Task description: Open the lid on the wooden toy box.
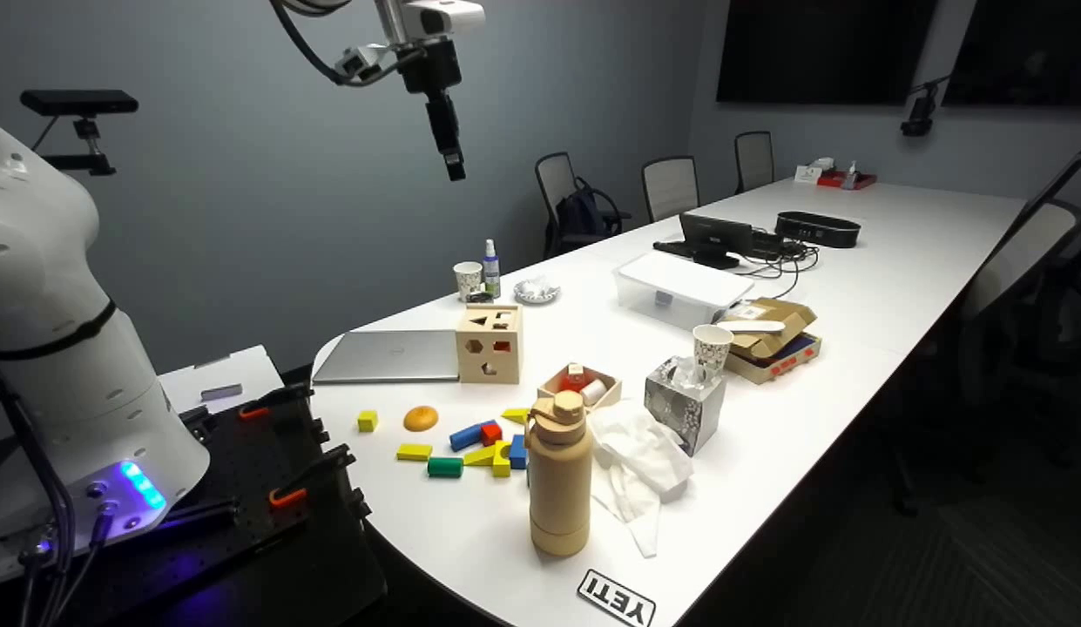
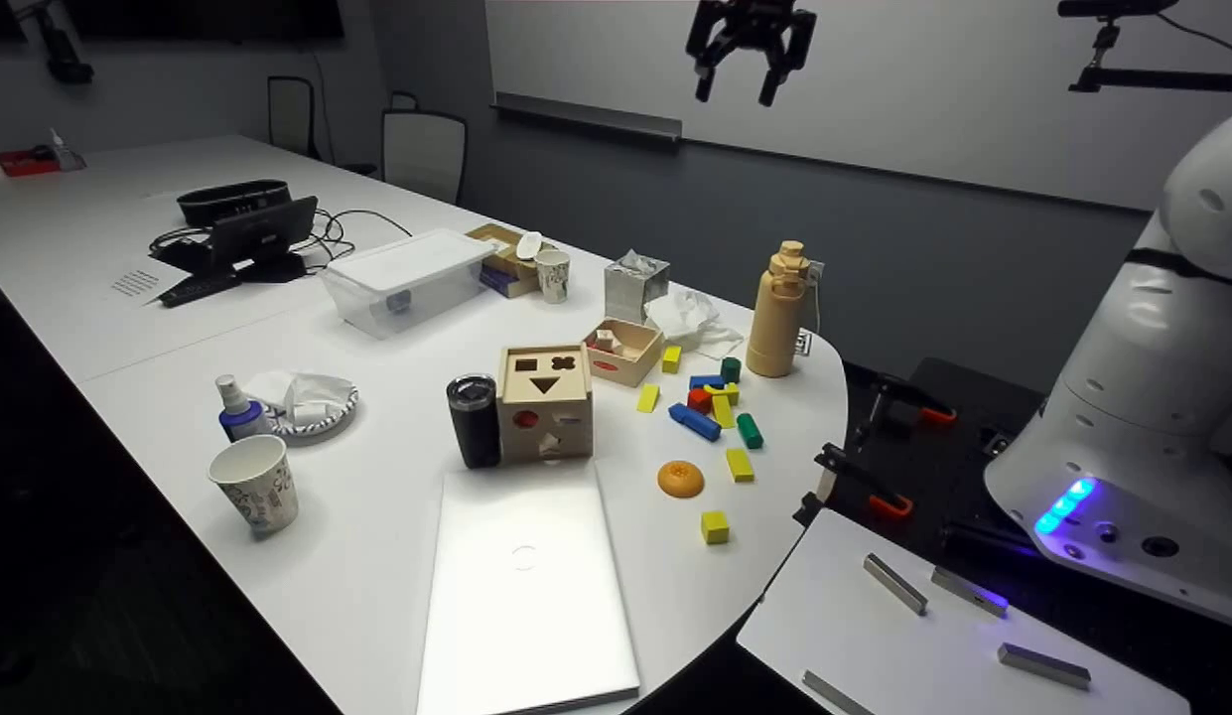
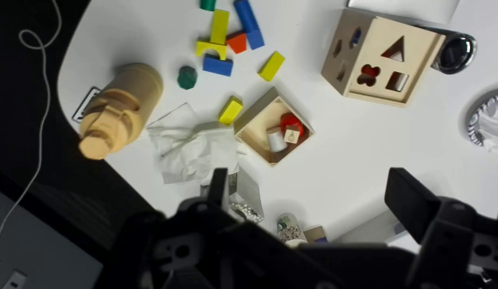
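- Gripper [image 2: 736,92] hangs upper middle in both exterior views, jaws wide.
- Wooden toy box [image 1: 489,345] stands near centre in both, lid [image 2: 545,367] on top.

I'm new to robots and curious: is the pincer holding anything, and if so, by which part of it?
Nothing is held: the pincer hangs open in the air. The wooden toy box stands on the table, apart from the pincer.
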Controlling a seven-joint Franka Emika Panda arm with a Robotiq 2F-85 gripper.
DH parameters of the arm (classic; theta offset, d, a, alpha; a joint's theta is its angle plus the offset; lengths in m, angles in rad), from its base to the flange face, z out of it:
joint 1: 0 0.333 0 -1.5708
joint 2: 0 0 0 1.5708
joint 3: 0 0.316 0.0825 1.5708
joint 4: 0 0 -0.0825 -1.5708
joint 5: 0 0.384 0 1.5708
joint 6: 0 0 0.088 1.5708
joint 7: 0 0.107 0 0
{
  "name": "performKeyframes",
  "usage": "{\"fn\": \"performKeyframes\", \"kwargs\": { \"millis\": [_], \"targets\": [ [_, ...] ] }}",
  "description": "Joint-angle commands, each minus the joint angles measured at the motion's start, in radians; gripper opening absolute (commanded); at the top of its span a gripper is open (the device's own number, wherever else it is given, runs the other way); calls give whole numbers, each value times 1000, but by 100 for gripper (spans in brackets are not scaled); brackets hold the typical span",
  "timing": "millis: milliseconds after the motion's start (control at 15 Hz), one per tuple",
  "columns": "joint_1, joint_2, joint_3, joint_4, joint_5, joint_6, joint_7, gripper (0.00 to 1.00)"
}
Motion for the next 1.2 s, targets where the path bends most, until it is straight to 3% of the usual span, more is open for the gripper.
{"fn": "performKeyframes", "kwargs": {
  "millis": [0,200,333,733,1133],
  "targets": [
    [36,208,89,99,27,105,191,100],
    [72,387,130,196,-36,163,344,100],
    [109,523,119,280,-77,165,407,100],
    [234,853,35,523,-37,156,416,100],
    [278,1004,12,617,75,179,408,100]
  ]
}}
